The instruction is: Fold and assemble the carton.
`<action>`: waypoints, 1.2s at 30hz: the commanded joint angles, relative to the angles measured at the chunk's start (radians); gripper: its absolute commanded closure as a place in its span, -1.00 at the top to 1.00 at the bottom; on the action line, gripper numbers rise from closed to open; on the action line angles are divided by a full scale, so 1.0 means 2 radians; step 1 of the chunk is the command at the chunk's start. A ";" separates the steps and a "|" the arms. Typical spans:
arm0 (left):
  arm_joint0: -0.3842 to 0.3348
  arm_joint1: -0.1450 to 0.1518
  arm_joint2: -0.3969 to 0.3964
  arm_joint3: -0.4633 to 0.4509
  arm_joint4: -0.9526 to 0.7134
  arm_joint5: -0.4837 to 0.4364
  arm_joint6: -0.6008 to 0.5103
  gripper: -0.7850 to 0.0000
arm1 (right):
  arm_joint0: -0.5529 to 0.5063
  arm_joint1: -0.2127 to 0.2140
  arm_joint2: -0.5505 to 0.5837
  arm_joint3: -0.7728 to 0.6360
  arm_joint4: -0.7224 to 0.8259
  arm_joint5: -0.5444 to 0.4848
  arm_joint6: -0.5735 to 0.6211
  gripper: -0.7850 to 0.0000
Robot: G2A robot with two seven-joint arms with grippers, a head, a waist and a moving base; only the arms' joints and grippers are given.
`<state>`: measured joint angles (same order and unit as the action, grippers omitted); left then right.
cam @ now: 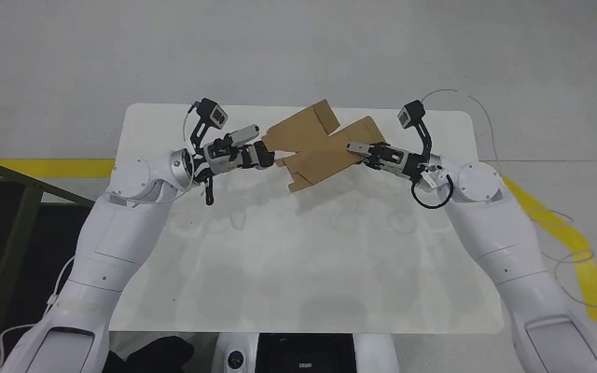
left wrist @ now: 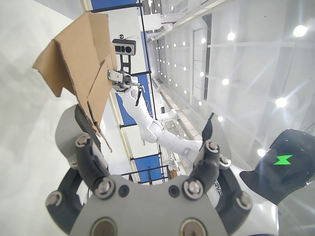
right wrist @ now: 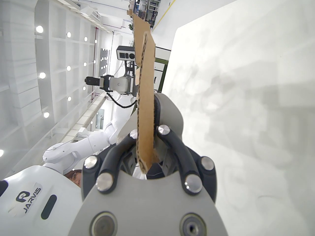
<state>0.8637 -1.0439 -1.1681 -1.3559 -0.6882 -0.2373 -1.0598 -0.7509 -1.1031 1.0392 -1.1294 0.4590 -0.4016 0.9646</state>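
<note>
Right wrist view: the right gripper [right wrist: 147,121] is clamped on the brown corrugated carton [right wrist: 144,87]. One panel edge stands between its two fingers [right wrist: 169,114] and runs back past the knuckles toward the wrist plate. The white table [right wrist: 246,99] lies beyond it. Left wrist view: the left gripper [left wrist: 147,128] has its fingers spread wide. The carton's nearest corner lies against the ribbed pad of one finger only, and the other finger is well apart from the cardboard. Whether that pad presses the corner or merely touches it cannot be determined. This view also shows what the top view flattens: the carton is partly folded, with panels meeting at an angle along creases. Farther off, the right gripper pinches the carton's far edge. Top view: the carton sits in the upper centre of the frame, held off the table between the two grippers. The left gripper is at its left end and the right gripper at its right end. From above the panels read as nearly flat, with one flap angled toward the top of the frame and another toward the lower centre.
</note>
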 commanded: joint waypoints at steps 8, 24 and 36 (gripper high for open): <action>-0.003 -0.003 -0.003 -0.003 0.004 -0.005 0.019 1.00 | 0.001 -0.005 -0.004 -0.009 0.000 0.004 0.004 -1.00; -0.009 -0.009 0.004 0.022 0.037 -0.020 0.031 1.00 | 0.003 -0.011 -0.004 -0.018 0.002 0.002 0.006 -1.00; -0.008 -0.013 0.004 0.031 0.041 -0.021 0.025 0.29 | 0.005 -0.015 -0.005 -0.015 -0.002 0.000 0.008 -1.00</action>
<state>0.8475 -1.0688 -1.1597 -1.2948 -0.6075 -0.2790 -1.0074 -0.7415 -1.1331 1.0290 -1.1592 0.4562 -0.4011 0.9815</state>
